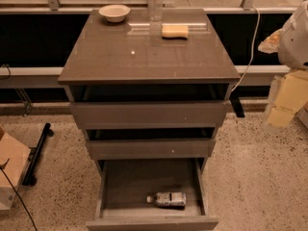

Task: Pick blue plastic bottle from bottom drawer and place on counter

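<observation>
The blue plastic bottle [166, 199] lies in the bottom drawer [132, 182], well below-left of the gripper [287, 100], which is open

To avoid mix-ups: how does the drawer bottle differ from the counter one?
The blue plastic bottle lies on its side in the bottom drawer; the water bottle stands upright on the counter. The blue plastic bottle looks shorter than the water bottle. Both are clear plastic. The hand hangs at far right, touching neither.

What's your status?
Gripper beside cabinet, right of view, above counter height. Blue bottle lying on its side in open bottom drawer. Nothing blocking it.
</observation>
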{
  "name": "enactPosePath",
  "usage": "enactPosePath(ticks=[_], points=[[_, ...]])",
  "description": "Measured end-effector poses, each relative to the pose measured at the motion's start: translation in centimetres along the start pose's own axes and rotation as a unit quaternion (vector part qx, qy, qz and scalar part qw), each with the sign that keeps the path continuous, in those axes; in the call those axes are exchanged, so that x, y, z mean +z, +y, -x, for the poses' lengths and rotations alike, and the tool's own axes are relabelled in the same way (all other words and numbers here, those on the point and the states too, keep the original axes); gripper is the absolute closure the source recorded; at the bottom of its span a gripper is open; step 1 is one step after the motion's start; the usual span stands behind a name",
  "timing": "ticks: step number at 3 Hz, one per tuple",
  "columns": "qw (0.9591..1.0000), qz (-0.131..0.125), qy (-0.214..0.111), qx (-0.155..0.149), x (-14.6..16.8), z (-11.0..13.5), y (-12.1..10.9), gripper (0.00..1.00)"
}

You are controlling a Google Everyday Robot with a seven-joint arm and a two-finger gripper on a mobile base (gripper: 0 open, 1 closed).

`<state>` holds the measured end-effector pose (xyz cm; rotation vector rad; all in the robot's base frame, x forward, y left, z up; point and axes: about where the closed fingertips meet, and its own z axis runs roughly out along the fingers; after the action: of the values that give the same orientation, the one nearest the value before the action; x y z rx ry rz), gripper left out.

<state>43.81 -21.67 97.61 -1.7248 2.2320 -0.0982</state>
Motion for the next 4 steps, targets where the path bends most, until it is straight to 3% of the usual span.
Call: enactPosePath(ticks=[1, 3, 4], points=[[1.0, 0.0, 0.0, 0.0, 0.0, 0.0, 0.0, 0.0], [0.9978, 0.01, -0.062, -0.021, 5.6, -2.8, -0.8, 0.0], [0.9978, 0.012, -0.062, -0.021, 6.0, -2.7, -0.8, 0.0]])
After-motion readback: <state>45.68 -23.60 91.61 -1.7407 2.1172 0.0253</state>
